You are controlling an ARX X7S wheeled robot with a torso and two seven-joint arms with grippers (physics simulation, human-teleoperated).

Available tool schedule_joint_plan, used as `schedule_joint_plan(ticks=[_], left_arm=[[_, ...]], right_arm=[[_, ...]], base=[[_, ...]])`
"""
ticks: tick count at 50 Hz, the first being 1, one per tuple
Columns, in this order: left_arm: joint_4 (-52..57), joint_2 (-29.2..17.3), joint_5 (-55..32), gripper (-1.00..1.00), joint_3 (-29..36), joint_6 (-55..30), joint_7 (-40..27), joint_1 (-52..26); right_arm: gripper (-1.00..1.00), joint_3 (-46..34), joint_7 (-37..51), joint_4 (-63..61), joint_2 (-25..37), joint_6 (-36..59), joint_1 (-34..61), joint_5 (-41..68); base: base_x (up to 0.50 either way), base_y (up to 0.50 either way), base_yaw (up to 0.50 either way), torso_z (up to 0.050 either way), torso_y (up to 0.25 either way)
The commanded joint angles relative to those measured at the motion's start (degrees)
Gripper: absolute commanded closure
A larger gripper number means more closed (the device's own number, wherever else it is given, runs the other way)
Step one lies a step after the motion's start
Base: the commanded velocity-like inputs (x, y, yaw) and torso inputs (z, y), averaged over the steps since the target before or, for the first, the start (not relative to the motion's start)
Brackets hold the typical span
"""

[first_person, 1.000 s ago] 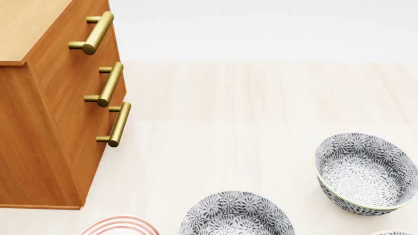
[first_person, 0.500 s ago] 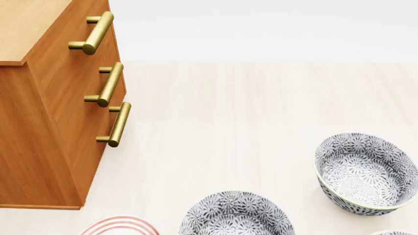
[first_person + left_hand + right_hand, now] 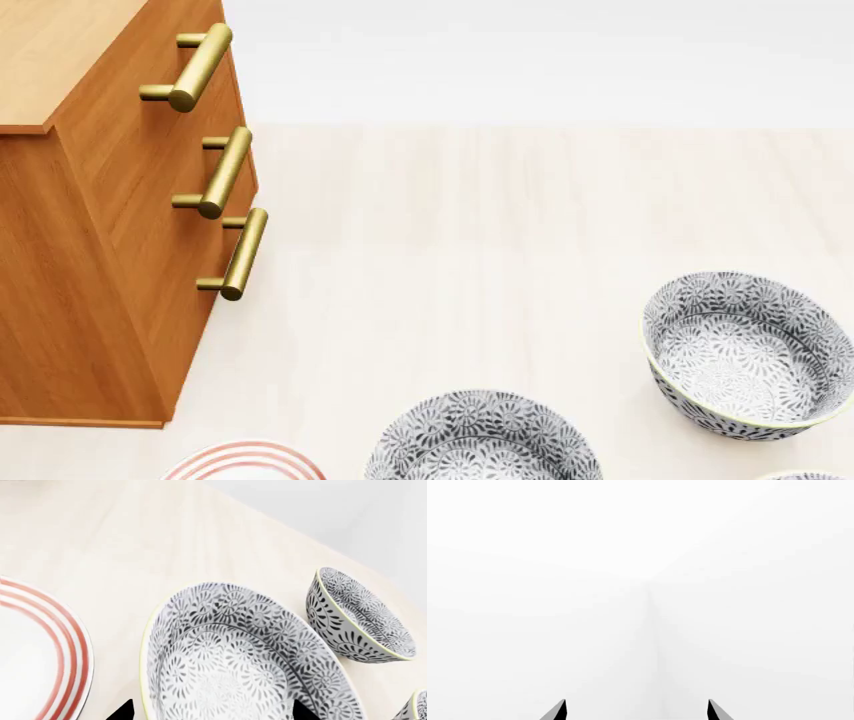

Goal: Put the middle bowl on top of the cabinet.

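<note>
Nearest the robot, at the bottom edge of the head view, sit a white plate with red rings (image 3: pixel 244 461) and, just to its right, a deep patterned bowl (image 3: pixel 483 440), white with dense dark grey leaf swirls and a pale rim; both are cut off by the frame. Three such bowls show: this one, another bowl (image 3: pixel 747 355) farther back and to the right, and a sliver of a third bowl (image 3: pixel 805 476) at the lower right corner. Which of them counts as the middle bowl cannot be settled from these views, though the nearest one, lying just under the left gripper (image 3: pixel 212 711), seems the likely target. In the left wrist view that gripper's two dark fingertips (image 3: pixel 124 712) stand wide apart, one outside the bowl beside its rim and one over its inside, holding nothing. The right gripper (image 3: pixel 637 711) likewise shows two tips spread wide, facing only blank white, with nothing held. The bowl looks rigid, glazed and smooth, so probably slippery and breakable if dropped; its thin upright rim seems the best place to pinch, one finger inside and one outside. All the bowls rest on a pale wooden table (image 3: pixel 507 220). Farthest off, at the left, stands the orange-brown cabinet (image 3: pixel 94 290) with three brass handles (image 3: pixel 222 172); its lighter flat top holds nothing in the part that shows.
</note>
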Motion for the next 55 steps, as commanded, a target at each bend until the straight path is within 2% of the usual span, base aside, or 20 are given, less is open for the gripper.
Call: schedule_joint_plan(ticks=[1,23,30,31,48,55], left_arm=[[-3.7,0.4,-0.2,-1.0,0.3,1.0,1.0,-1.4],[-8.0,0.6,-1.2,-1.0,1.4,3.8,3.3,-2.1],[-8.7,0.6,-2.2,-1.0,1.8,5.6,6.0,-1.8],[-8.6,0.6,-2.0,1.0,1.9,6.2,6.6,-1.7],[-6.2,-0.4,-0.4,1.0,3.1,11.4,9.4,-1.1],[-3.6,-1.3,-0.7,1.0,3.9,12.3,10.5,-0.8]], right_arm=[[-1.0,1.0,-0.3,0.1,-0.1,-0.3,0.0,0.9],[-1.0,1.6,-0.5,-0.4,-0.1,-0.3,-0.1,1.4],[-1.0,1.8,-0.6,-0.3,-0.1,-0.4,-0.1,1.5],[-1.0,1.7,-0.6,-0.2,-0.1,-0.4,-0.1,1.4],[-1.0,1.6,-0.8,-0.1,-0.1,-0.6,-0.1,1.6],[-1.0,1.2,-0.7,0.0,-0.1,-0.9,-0.1,1.2]], base=[[0.0,0.0,0.0,0.0,0.0],[0.0,0.0,0.0,0.0,0.0],[0.0,0.0,0.0,0.0,0.0],[0.0,0.0,0.0,0.0,0.0],[0.0,0.0,0.0,0.0,0.0],[0.0,0.0,0.0,0.038,0.148]])
